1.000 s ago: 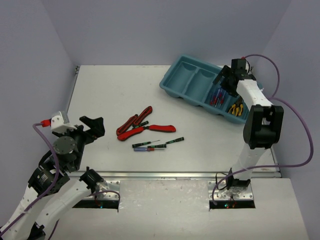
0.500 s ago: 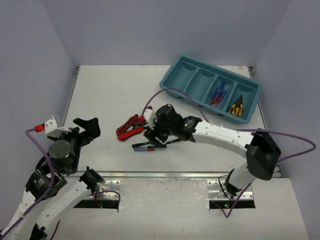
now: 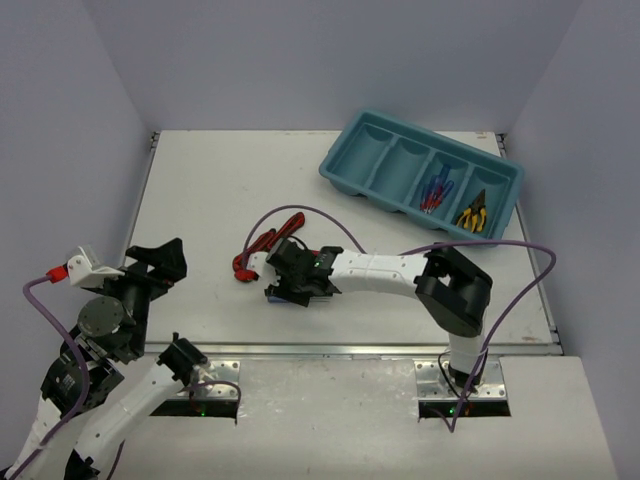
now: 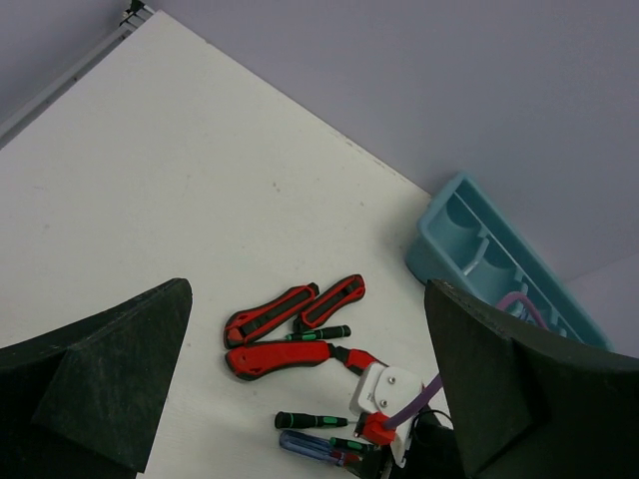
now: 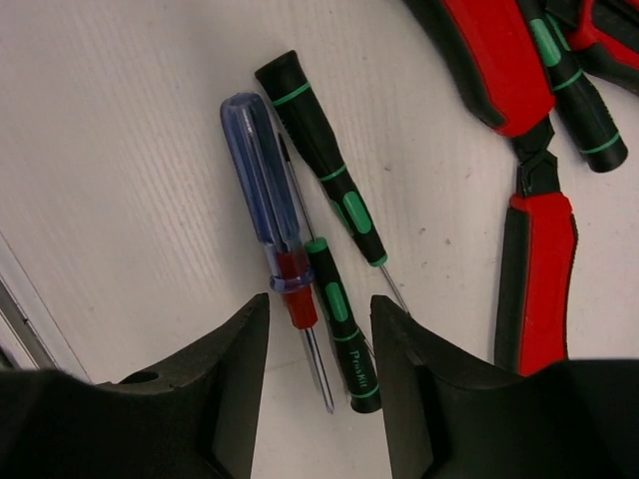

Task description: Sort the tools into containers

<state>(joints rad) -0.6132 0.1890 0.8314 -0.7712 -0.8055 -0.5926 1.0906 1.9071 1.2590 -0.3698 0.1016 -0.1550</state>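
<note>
On the worktop (image 3: 220,190): 4 red-handled cutters (image 4: 285,356), 4 black-and-green screwdrivers (image 5: 319,150), 1 blue-and-red screwdriver (image 5: 262,190). 1 teal tray (image 3: 345,165) has 4 compartments (image 3: 365,150).

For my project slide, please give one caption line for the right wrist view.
Right hand straddles a blue-and-red screwdriver and a black-and-green screwdriver, jaws open; red-handled cutters lie alongside.

Robotics lab cell showing: plain lavender walls (image 3: 300,60) enclosing white table (image 3: 220,180), cabled robot arms (image 3: 380,268) sitting bolted to plates (image 3: 225,367) at near edge.
</note>
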